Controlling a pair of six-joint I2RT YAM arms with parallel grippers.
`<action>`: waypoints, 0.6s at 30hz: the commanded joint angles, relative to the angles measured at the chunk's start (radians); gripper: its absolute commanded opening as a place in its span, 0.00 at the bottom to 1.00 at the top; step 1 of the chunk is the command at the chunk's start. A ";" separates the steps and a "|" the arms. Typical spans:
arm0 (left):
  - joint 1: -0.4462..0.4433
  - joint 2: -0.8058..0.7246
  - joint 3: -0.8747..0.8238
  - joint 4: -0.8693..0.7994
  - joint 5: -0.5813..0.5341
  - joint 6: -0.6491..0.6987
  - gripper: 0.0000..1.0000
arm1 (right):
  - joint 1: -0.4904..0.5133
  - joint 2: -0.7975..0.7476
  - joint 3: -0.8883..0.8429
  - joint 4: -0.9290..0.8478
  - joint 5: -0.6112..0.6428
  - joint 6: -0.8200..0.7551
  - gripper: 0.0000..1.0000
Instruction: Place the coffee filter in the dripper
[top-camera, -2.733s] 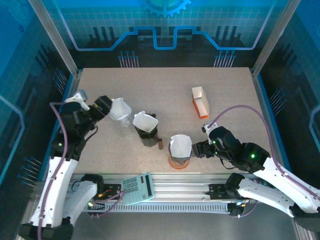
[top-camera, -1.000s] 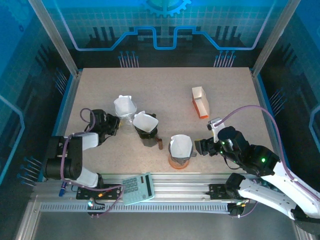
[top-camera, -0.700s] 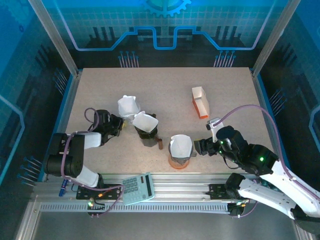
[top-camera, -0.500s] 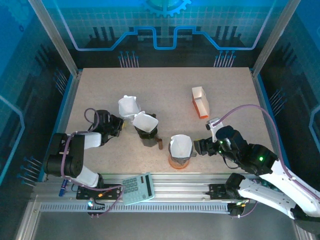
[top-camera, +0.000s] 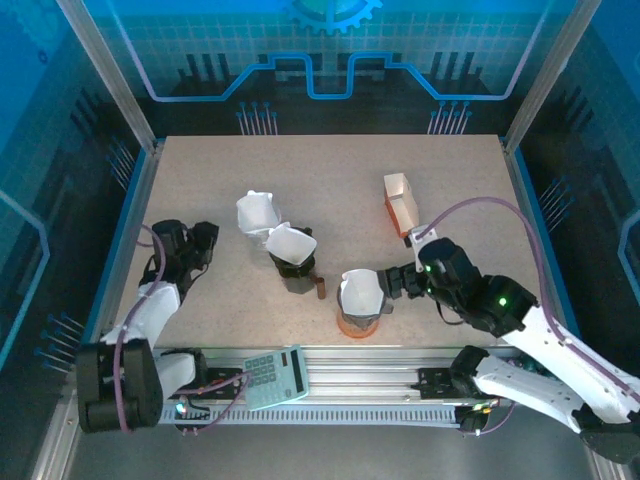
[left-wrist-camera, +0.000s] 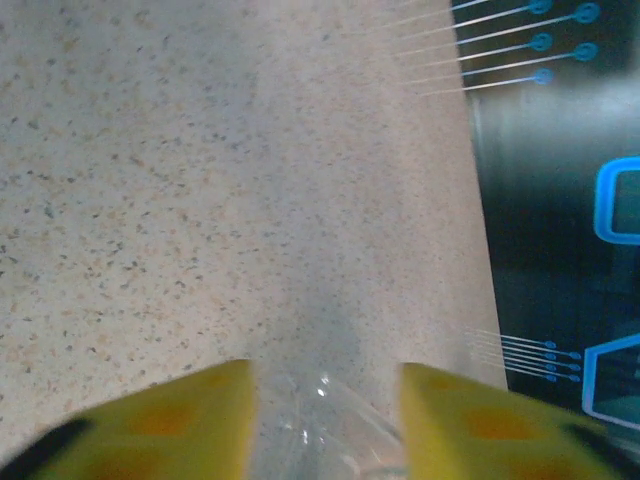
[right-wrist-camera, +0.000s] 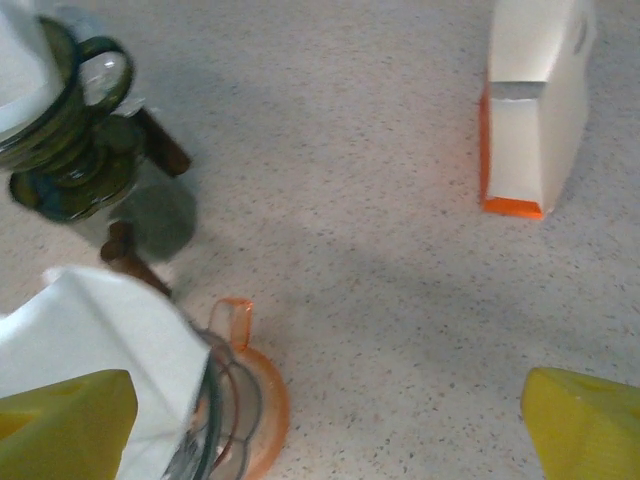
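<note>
1. Speckled beige table (top-camera: 450, 170). Its near edge shows along the metal rail.
2. Right gripper (right-wrist-camera: 325, 420). The yellow fingertips (right-wrist-camera: 585, 425) are cut off at the lower corners of the wrist view. The jaws are spread wide and we see nothing between them but the table and part of the orange dripper with its filter.
3. Left gripper (left-wrist-camera: 325, 400). The jaws are parted and hold nothing. A glassy blur sits low in the gap, and we cannot make out what it is.
4. Pale blue calculator (top-camera: 276, 376), lying on the rail.
5. Orange-and-white carton (top-camera: 402, 205), lying flat.
6. Dark green dripper (top-camera: 292, 268) with a white liner (top-camera: 290, 243), standing on a base we can hardly make out.
7. Orange see-through dripper (top-camera: 358, 322), just beside the right gripper.
8. White paper cone filter (top-camera: 360, 290), seated in the orange see-through dripper. Its long axis is upright with the mouth upward, and the tip is hidden inside. In the right wrist view, the frame edge and a fingertip crop it.
9. White cone (top-camera: 257, 212) beyond the green one. Its holder is too clear for us to tell.
</note>
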 joint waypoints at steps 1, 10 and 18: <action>0.008 -0.067 0.081 -0.147 -0.029 0.094 0.83 | -0.111 0.070 0.053 0.075 -0.044 0.007 1.00; 0.005 -0.051 0.243 -0.369 -0.247 0.274 0.99 | -0.339 0.099 -0.031 0.338 -0.075 0.012 1.00; 0.000 -0.025 0.094 0.026 -0.336 0.514 0.99 | -0.383 0.093 -0.114 0.426 0.033 0.035 1.00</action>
